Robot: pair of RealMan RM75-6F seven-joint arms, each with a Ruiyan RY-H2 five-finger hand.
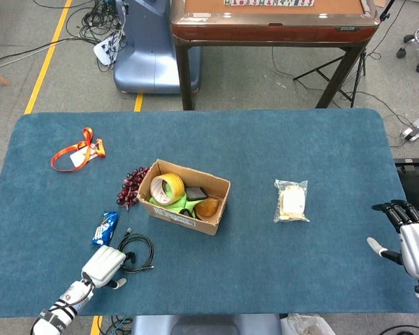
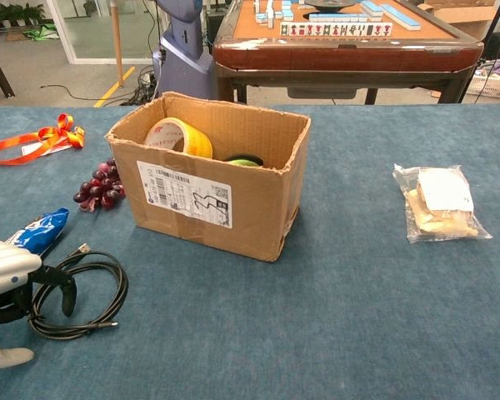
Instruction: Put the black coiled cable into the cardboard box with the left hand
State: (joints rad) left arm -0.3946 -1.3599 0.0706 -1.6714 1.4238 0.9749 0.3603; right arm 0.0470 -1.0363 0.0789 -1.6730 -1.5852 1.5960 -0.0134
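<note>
Black coiled cable (image 2: 77, 294) is seen flat near the counter's front-left corner, just right of the left hand (image 2: 8, 279), whose fingers are hooked on its rim, short of the cardboard box (image 2: 207, 172).

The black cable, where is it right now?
The black coiled cable lies flat on the blue table, near its front left corner in both views, right by the left hand, with the cardboard box further back to its right.

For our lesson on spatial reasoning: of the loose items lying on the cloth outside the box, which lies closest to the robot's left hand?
The black coiled cable, right beside the left hand; the other loose items lie farther away.
</note>
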